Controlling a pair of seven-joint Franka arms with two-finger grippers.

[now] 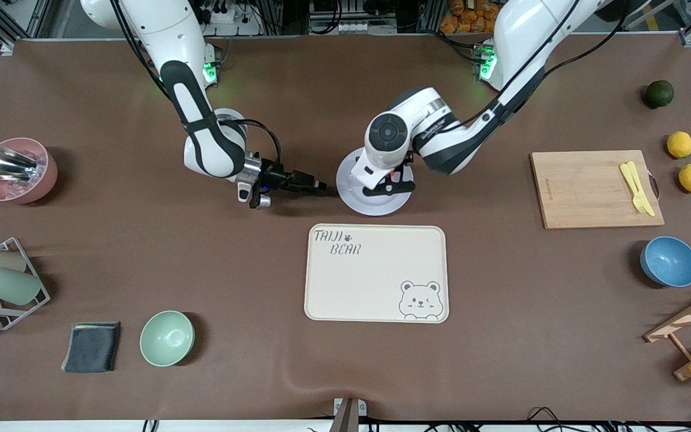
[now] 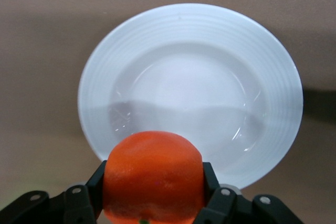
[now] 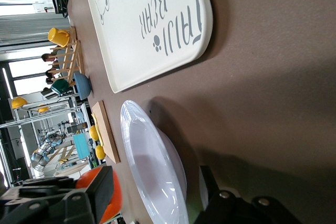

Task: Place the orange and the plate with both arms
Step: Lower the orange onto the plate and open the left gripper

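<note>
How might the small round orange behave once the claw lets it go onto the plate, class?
The small round red-orange fruit, gripped in the left claw over the pale round plate, would probably roll, being ball-shaped. The plate's shallow dished centre and raised rim would likely stop it. Its skin looks smooth, so it may slip.

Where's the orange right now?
The orange is clamped in the left tool, held in the air over the plate, which lies on the table just farther from the front camera than the cream tray.
</note>
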